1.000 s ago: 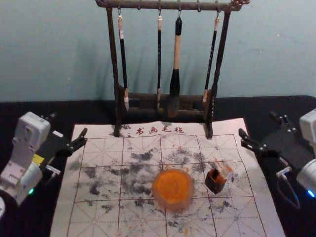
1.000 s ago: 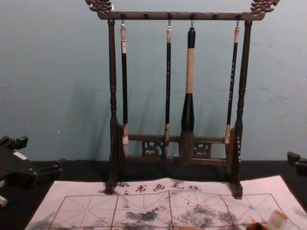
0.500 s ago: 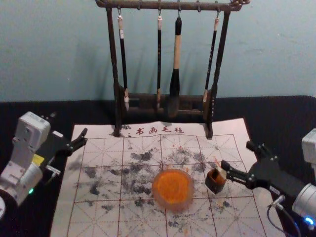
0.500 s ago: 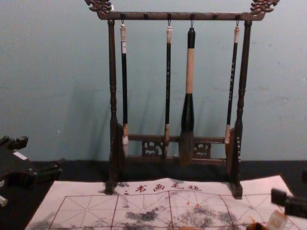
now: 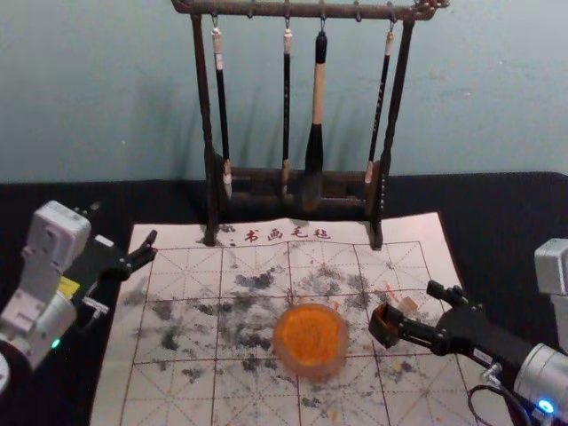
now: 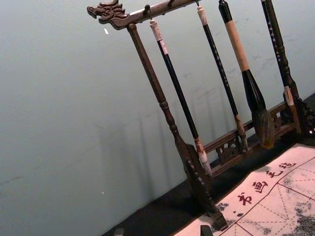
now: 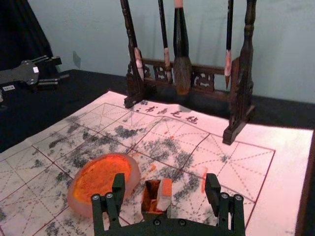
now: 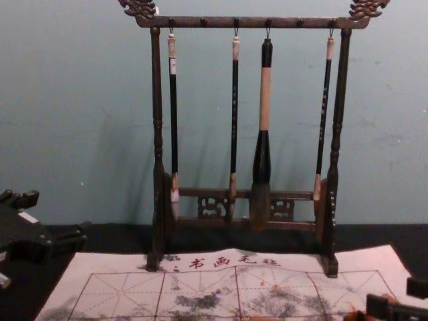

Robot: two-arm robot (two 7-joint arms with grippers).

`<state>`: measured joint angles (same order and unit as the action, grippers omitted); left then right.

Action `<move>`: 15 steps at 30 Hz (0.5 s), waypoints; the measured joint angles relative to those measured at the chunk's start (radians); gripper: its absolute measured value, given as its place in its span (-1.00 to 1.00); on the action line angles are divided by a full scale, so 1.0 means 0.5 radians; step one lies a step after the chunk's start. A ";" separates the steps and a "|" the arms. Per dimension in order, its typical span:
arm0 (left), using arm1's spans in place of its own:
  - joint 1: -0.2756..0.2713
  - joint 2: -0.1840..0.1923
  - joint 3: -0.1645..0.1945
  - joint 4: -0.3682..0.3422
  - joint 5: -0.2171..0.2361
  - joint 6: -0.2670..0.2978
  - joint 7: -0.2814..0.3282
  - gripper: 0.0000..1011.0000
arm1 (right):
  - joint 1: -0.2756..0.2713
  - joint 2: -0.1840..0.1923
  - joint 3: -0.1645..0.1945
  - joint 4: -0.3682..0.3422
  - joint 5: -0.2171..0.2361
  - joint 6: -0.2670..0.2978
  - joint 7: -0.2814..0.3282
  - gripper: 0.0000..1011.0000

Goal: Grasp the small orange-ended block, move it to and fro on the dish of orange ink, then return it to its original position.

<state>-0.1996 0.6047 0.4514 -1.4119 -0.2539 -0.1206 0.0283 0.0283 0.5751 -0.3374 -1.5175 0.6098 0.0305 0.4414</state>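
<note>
My right gripper (image 5: 412,304) is open over the small dark box (image 5: 382,329), one finger crossing its near side. The block (image 5: 407,305) leans out of the box, between the fingers. In the right wrist view the block (image 7: 165,193) has an orange end and pale side; the right gripper (image 7: 164,183) has a finger on each side of it, gaps showing. The round dish (image 5: 310,335) of orange ink lies left of the box. My left gripper (image 5: 122,224) is parked open at the mat's left edge; its fingertips edge into the left wrist view (image 6: 162,230).
A dark wooden rack (image 5: 206,106) with several hanging brushes stands at the mat's far edge. The white gridded mat (image 5: 177,390), stained with ink, lies on the black table (image 5: 133,197). A wall rises behind.
The right gripper has come in from the right, moving left and down to the box, and its fingers now stand around the block. The left arm, dish and box look unchanged.
</note>
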 joint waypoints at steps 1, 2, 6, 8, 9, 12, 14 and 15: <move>0.000 0.000 0.000 0.000 0.000 0.000 0.000 0.98 | 0.002 -0.004 0.001 0.007 0.005 0.007 0.006 0.98; 0.000 0.000 0.000 0.000 0.000 0.000 0.000 0.98 | 0.005 -0.009 0.002 0.014 0.008 0.012 0.012 0.98; 0.000 0.000 0.000 0.000 0.000 0.000 0.000 0.98 | 0.014 -0.027 0.006 0.043 0.030 0.042 0.041 0.98; 0.000 0.000 0.000 0.000 0.000 0.000 0.000 0.98 | 0.018 -0.033 0.006 0.056 0.041 0.055 0.053 0.98; 0.000 0.000 0.000 0.000 0.000 0.000 0.000 0.98 | 0.019 -0.034 0.006 0.060 0.044 0.059 0.056 0.98; 0.000 0.000 0.000 0.000 0.000 0.000 0.000 0.98 | 0.022 -0.037 0.005 0.069 0.053 0.073 0.066 0.98; 0.000 0.000 0.000 0.000 0.000 0.000 0.000 0.98 | 0.023 -0.039 0.002 0.072 0.055 0.080 0.067 0.98; 0.000 0.000 0.000 0.000 0.000 0.000 0.000 0.98 | 0.024 -0.040 0.000 0.074 0.056 0.082 0.068 0.98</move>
<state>-0.1995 0.6047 0.4514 -1.4120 -0.2539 -0.1206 0.0282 0.0402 0.5552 -0.3372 -1.4805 0.6378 0.0718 0.4754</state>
